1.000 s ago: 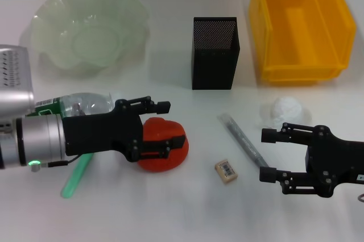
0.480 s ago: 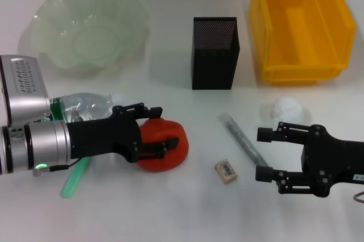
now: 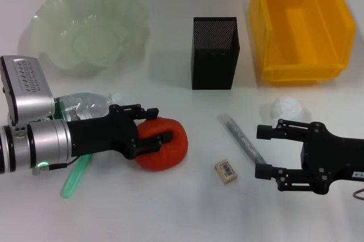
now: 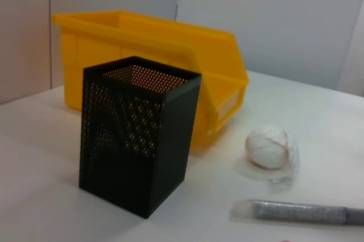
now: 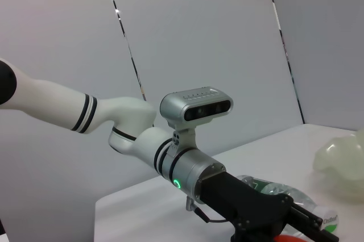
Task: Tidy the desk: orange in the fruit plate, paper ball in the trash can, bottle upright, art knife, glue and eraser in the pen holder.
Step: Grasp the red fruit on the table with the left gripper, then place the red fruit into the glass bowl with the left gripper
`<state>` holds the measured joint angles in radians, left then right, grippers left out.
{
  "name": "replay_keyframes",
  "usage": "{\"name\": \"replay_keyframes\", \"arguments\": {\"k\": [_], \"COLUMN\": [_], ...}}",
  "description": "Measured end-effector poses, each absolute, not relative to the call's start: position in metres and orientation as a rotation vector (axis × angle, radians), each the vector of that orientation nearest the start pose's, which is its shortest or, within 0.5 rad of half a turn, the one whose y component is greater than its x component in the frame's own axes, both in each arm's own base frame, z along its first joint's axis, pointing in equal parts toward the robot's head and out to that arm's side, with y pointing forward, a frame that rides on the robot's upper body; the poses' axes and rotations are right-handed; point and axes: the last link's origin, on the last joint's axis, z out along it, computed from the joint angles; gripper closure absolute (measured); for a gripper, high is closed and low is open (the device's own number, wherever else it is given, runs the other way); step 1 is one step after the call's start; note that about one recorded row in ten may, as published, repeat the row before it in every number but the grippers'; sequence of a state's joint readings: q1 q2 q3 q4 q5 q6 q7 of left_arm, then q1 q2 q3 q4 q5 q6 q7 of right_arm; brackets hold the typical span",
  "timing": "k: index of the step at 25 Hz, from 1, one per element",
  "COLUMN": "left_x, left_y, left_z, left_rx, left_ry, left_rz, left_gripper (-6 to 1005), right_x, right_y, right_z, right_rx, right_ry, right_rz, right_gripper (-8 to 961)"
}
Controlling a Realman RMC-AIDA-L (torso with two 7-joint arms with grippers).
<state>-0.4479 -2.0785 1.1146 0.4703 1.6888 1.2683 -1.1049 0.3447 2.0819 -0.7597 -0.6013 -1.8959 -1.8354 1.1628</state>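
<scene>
The red-orange orange rests on the desk with my left gripper open around it, black fingers across its top and far side. Behind that arm the bottle lies on its side, and the light green glue sticks out beneath it. The grey art knife lies diagonally at centre, the beige eraser just in front of it. My right gripper hovers open just right of the knife's near end. The paper ball lies behind it. The pen holder stands upright.
The pale green fruit plate sits at the back left, the yellow trash can at the back right. In the left wrist view the pen holder, trash can, paper ball and art knife show.
The left gripper's fingers have come down around the orange and its wrist has turned. My right gripper has crept slightly left toward the art knife.
</scene>
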Motion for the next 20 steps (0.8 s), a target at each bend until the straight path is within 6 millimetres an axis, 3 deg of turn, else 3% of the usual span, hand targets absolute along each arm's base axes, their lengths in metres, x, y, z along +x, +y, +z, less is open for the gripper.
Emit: {"name": "replay_keyframes", "arguments": {"k": [4, 9, 13, 20], "left_x": [-0.2866, -0.2862, -0.2833, -0.2798], "left_y": [0.3043, 0.3066, 0.3080, 0.3089], "left_z": [-0.0658, -0.0654, -0.0632, -0.0612], "left_rx": [-2.741, -2.735, -2.738, -2.732], "left_ry": [-0.511, -0.512, -0.509, -0.506], "left_rz": [-0.541, -0.535, -0.556, -0.590], "left_gripper": [264, 467, 686, 721], "right_x": [0.2791, 0.2780, 0.2775, 0.2774], "right_y": [0.2471, 0.2485, 0.2490, 0.2492], "right_z": [-0.0070, -0.0070, -0.0070, -0.0070], "right_rx": [-2.833, -2.835, -2.837, -2.837], "right_ry": [0.496, 0.490, 0.488, 0.490], "right_rz": [0.990, 0.991, 0.991, 0.991], "right_gripper": [190, 190, 190, 191]}}
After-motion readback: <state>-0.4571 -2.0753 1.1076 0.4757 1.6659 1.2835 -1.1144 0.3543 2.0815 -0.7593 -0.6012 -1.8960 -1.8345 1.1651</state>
